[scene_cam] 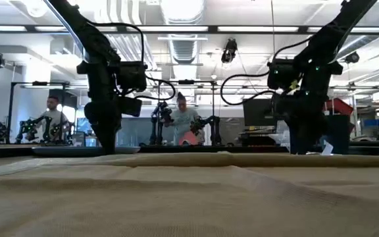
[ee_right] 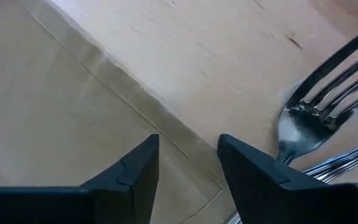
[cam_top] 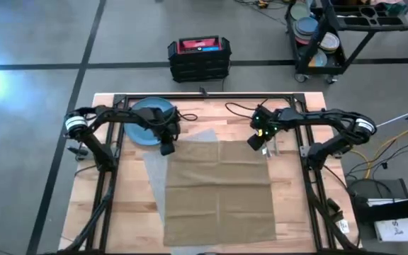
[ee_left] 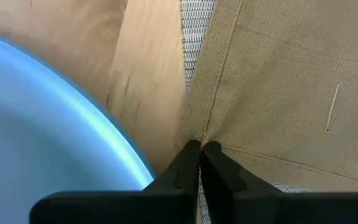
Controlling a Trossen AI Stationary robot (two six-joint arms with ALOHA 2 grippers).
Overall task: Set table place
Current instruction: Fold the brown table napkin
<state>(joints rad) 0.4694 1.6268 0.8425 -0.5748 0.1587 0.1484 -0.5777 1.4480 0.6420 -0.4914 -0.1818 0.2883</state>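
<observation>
A: Where's the napkin [cam_top: 218, 191]?
B: Spread flat mid-table, covering most of the mat [cam_top: 190, 138], which pokes out at its 11 o'clock corner.

A: Left gripper [cam_top: 167, 147]?
B: At that same corner of the napkin. Wrist cam shows the fingers [ee_left: 188, 163] pinched tight on the cloth's corner hem, w/ the mat's weave just visible beside it.

A: Plate [cam_top: 149, 119]?
B: At 10 o'clock from the napkin, just beside the left gripper, on bare wood.

A: Right gripper [cam_top: 255, 142]?
B: Over the napkin's 1 o'clock corner. Fingers [ee_right: 135, 171] apart, narrow gap, nothing between them; the hem runs under the gap.

A: Cutlery?
B: Fork [ee_right: 319, 109] lies on the table [cam_top: 119, 212] just off that corner, at 3 o'clock from the gripper, more silver handles next to it – can't tell which pieces.
</observation>
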